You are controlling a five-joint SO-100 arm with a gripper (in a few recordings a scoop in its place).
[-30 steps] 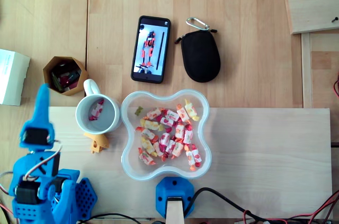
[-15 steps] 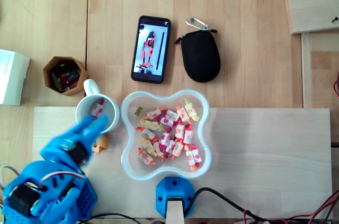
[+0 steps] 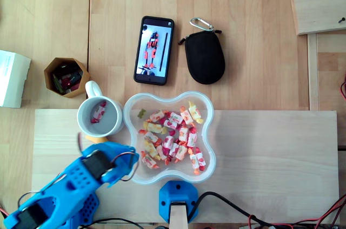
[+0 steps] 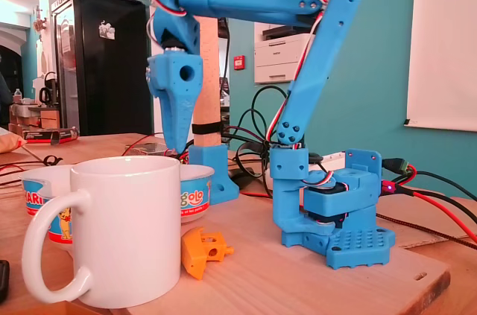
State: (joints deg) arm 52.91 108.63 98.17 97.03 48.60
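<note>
A teal-walled room with a black fridge and a printer at the back; in front of it stands a wooden table (image 3: 243, 34) with a pale board (image 3: 270, 153) laid across its near side. The blue arm (image 3: 81, 183) is bolted to the board and, in the fixed view, arches high and bends straight down.

Its pincer (image 4: 173, 150) hangs point-down just behind the white mug (image 4: 123, 233). From overhead, the arm's wrist sits at about eight o'clock on the edge of the clear wavy bowl (image 3: 165, 102). The wrist covers the tips from above and the mug rim hides them from the side; the jaws are partly open, but I cannot tell whether anything is between them.

The bowl holds a heap of wrapped sweets (image 3: 170, 139). The mug stands touching it at nine o'clock, with a single sweet (image 3: 98, 112) lying on its bottom: one across, by my reckoning, and the heap yet to go.

A black pouch (image 3: 204, 56) lies at one o'clock from the bowl, a phone (image 3: 154, 50) at twelve, a hexagonal cardboard box (image 3: 66, 76) at ten o'clock from the mug. A small orange part (image 4: 203, 250) lies at the mug's foot.
</note>
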